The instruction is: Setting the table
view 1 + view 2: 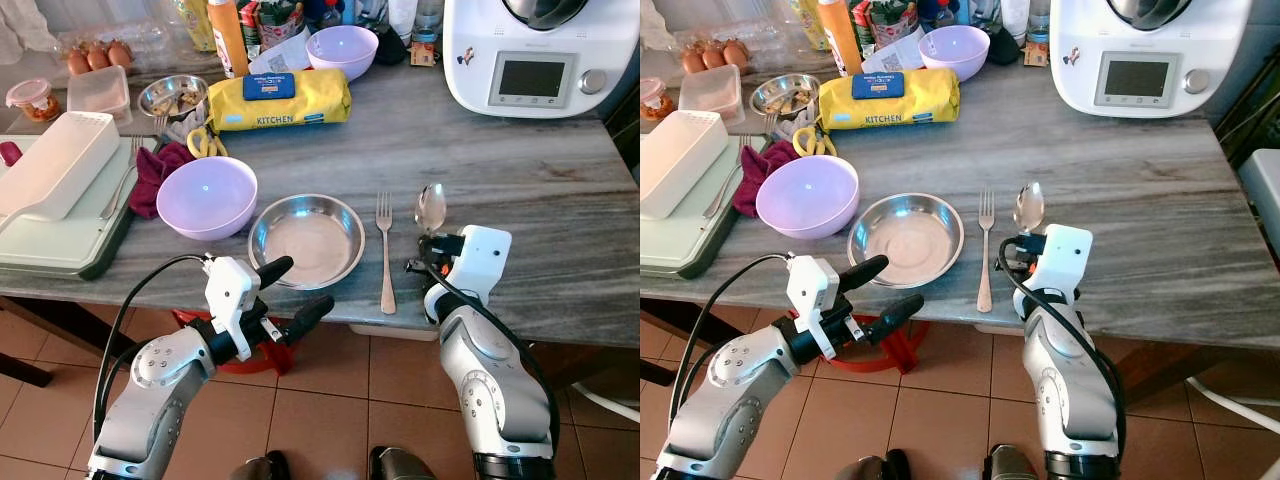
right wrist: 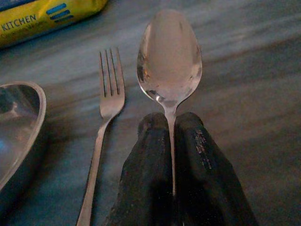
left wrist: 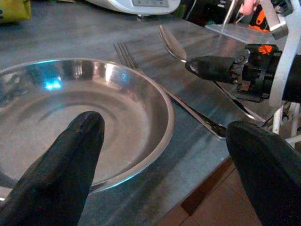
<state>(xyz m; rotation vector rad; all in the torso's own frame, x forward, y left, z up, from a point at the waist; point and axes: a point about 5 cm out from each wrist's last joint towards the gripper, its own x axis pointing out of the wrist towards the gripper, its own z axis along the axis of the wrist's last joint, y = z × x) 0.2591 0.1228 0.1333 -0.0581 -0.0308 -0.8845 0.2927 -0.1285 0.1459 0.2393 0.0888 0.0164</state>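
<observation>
On the table (image 1: 520, 180), spoon (image 2: 169, 61) bowl points away.

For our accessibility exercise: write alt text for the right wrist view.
The right gripper is shut on the handle of a spoon, bowl up on a grey table. A fork lies beside it, next to a steel plate's rim.

Home kitchen: food processor (image 1: 540, 55), eggs (image 1: 97, 56), cluttered grey table (image 1: 520, 170).

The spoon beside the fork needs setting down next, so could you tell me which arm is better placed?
Right. The right gripper is shut on the spoon, right of the fork; the left gripper hangs open off the table edge.
</observation>
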